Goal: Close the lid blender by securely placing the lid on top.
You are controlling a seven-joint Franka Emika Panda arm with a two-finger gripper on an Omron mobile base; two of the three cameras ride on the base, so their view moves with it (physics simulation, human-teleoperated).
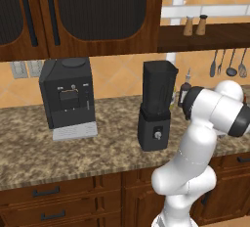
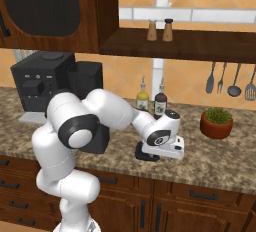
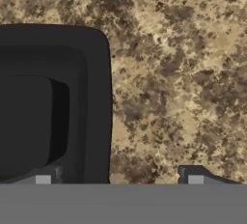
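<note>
The lid [image 3: 53, 102] is a flat black squarish cap lying on the speckled stone counter, at the left of the hand view. My gripper [image 3: 119, 178] hangs just above it, open. Its left fingertip [image 3: 43, 177] is over the lid and its right fingertip [image 3: 195, 177] over bare counter, so the lid's right rim lies between them. In the right base view the hand sits low on the counter over the lid [image 2: 141, 154]. The blender [image 1: 156, 106] stands uncovered to the left of the hand, its jar mouth bare. In the right base view my arm partly hides the blender [image 2: 90, 81].
A black coffee machine [image 1: 68, 96] stands left of the blender. Two bottles [image 2: 160, 103] stand against the back wall, with a potted plant [image 2: 216, 122] to the right. Utensils [image 2: 234, 81] hang on the wall. An upper cabinet and a shelf with shakers [image 2: 160, 30] overhang the counter.
</note>
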